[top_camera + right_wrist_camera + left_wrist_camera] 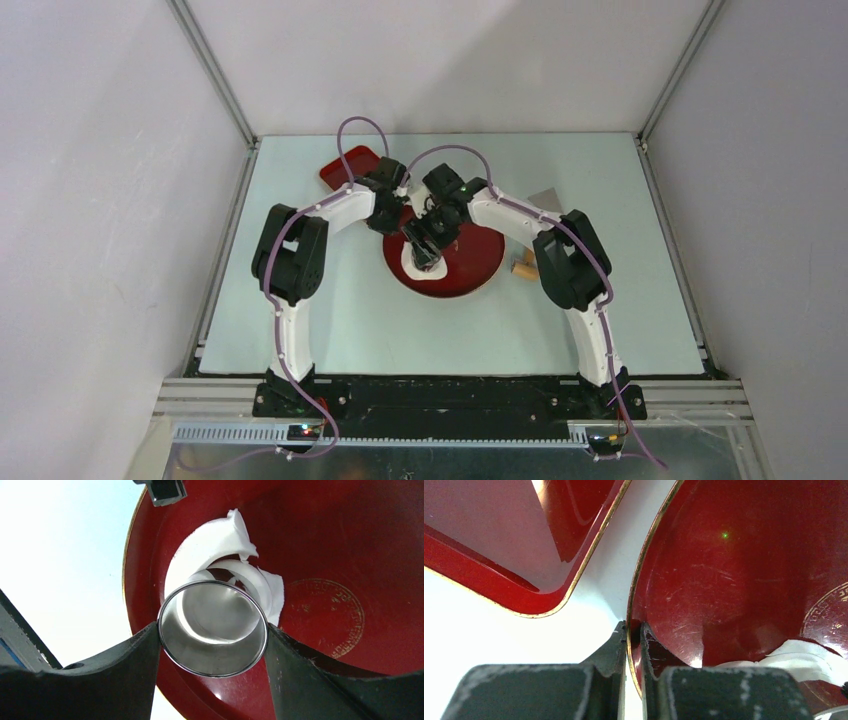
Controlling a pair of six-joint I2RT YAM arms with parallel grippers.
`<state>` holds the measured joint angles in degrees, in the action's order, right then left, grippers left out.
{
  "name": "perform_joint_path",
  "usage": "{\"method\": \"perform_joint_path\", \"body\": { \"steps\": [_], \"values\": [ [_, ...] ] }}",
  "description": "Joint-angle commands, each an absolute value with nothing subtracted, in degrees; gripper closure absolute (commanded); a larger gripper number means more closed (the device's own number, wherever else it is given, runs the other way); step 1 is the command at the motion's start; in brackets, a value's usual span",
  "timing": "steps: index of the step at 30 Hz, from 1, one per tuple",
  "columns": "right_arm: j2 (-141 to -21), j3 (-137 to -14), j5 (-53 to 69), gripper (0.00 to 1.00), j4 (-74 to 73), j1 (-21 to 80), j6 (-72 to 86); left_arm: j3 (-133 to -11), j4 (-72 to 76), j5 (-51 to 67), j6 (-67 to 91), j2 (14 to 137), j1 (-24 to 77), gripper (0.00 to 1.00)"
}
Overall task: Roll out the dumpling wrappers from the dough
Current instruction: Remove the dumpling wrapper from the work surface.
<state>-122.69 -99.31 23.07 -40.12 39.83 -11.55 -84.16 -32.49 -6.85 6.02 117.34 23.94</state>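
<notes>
A round red plate (475, 268) sits mid-table with ragged white dough (414, 266) on its left part. My left gripper (396, 214) is shut on the plate's rim (636, 580), one finger on each side of it. My right gripper (428, 246) is shut on a metal ring cutter (212, 627) and holds it over the dough (210, 540), which curls round the ring. No neat round wrapper shows. What lies under the ring is white dough.
A red square tray (345, 170) stands behind the plate, close beside its rim in the left wrist view (499, 555). A wooden rolling pin (524, 266) lies right of the plate. A grey flat piece (546, 198) lies at the back right.
</notes>
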Motion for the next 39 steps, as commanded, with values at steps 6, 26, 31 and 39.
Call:
{"method": "perform_joint_path", "body": {
  "steps": [6, 26, 31, 39],
  "values": [
    [-121.47, -97.29, 24.66, 0.41, -33.12, 41.05, -11.75, -84.04, -35.32, -9.02, 3.6, 117.67, 24.87, 1.0],
    [-115.63, -95.47, 25.68, 0.41, -31.31, 35.25, -10.16, -84.11, -35.18, -9.05, 3.69, 117.77, 24.87, 1.0],
    [-116.49, -94.04, 15.21, 0.42, -29.33, 36.38, -12.47, -84.16, -35.24, -9.03, 3.63, 117.8, 24.94, 1.0],
    [-118.15, -95.98, 7.51, 0.42, -29.35, 38.98, -15.85, -84.2, -35.26, -8.98, 3.69, 117.81, 24.87, 1.0]
  ]
}}
